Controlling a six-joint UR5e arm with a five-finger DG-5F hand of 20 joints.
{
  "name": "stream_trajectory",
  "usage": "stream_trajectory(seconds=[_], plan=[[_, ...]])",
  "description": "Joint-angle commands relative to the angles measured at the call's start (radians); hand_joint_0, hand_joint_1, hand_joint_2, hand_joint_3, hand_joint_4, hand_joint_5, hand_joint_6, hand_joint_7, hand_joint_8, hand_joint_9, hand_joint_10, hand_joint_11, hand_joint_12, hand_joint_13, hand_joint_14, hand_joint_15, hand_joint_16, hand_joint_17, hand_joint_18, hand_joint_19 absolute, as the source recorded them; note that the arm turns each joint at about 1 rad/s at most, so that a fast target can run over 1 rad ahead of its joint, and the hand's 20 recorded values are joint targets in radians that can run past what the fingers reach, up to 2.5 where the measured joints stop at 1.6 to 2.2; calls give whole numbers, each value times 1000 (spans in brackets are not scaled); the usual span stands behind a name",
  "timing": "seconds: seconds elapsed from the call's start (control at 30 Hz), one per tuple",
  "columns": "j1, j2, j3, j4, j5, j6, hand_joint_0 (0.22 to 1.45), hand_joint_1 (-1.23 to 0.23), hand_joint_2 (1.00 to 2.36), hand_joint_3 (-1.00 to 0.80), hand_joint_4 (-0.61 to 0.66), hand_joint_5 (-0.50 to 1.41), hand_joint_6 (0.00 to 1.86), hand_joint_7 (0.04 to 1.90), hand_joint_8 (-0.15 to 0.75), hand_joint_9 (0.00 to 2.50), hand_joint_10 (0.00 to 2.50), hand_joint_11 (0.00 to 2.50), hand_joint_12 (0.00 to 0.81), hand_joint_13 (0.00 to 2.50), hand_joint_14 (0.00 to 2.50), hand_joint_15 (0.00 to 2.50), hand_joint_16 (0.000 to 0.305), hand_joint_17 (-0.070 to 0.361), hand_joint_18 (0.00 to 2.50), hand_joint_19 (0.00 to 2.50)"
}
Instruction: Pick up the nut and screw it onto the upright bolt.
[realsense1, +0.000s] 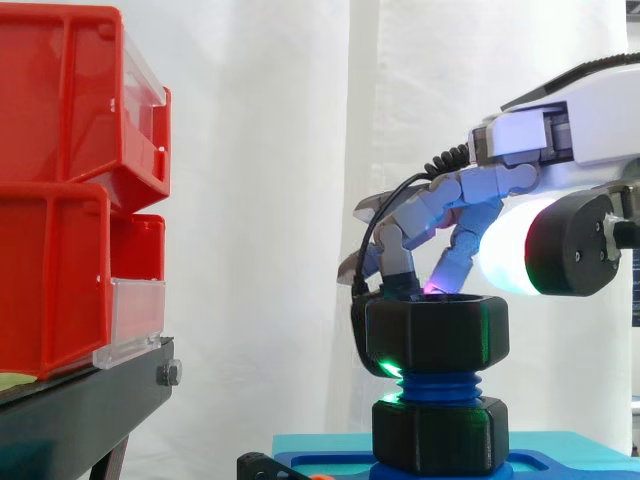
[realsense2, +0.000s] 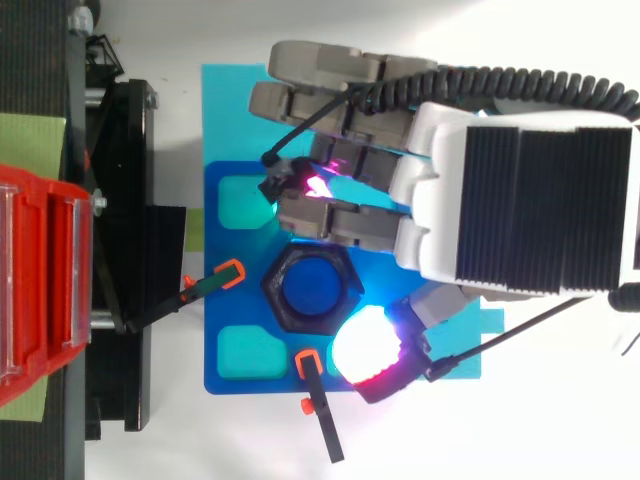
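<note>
Black on blue, the nut (realsense1: 437, 335) (realsense2: 278, 288) sits level on the top of the upright bolt (realsense1: 437, 385) (realsense2: 312, 287), with a few bare turns of thread showing between it and a second black hexagon (realsense1: 440, 435) at the bolt's foot. The robot hand (realsense1: 495, 188) (realsense2: 440, 200) comes in from the side and arches over the nut, close around its upper rim. From where I stand, I cannot tell whether it has a real grip on the nut or merely rests against it. The bolt rises from a blue plate (realsense2: 245, 312), and two orange-tipped clamps (realsense2: 212, 283) (realsense2: 318, 400) pin that plate to a teal mat (realsense2: 225, 110), presumably so that nothing twists when the nut is turned. Red bins (realsense1: 70, 190) on a black stand (realsense1: 90, 395) are well apart from the work, against a white curtain (realsense1: 270, 200). The pick-up appears done and the threading begun, and the remaining job is to wind the nut down without tipping it off square.
</note>
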Motion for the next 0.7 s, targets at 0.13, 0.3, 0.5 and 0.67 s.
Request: stream_trajectory(seconds=[0.13, 0.3, 0.5, 0.67], plan=[[-18, 2, 0, -4, -20, -27, 448, -122, 1000, -500, 99, 72, 504, 1197, 219, 1229, 0, 0, 244, 599, 0, 0, 33, 74, 245, 0], [-27, 3, 0, -12, -36, -32, 447, -136, 1000, -500, 86, 83, 504, 1219, 154, 1358, 0, 0, 217, 680, 0, 0, 30, 69, 347, 0], [-38, 6, 6, -13, -46, -39, 436, -127, 1000, -500, 206, 7, 505, 1103, 232, 1131, 0, 0, 285, 455, 0, 0, 36, 81, 86, 0], [-48, 8, 57, -25, -80, -59, 426, -120, 1000, -500, 200, -69, 503, 848, 236, 920, 0, 0, 309, 304, 0, 0, 38, 86, 0, 0]])
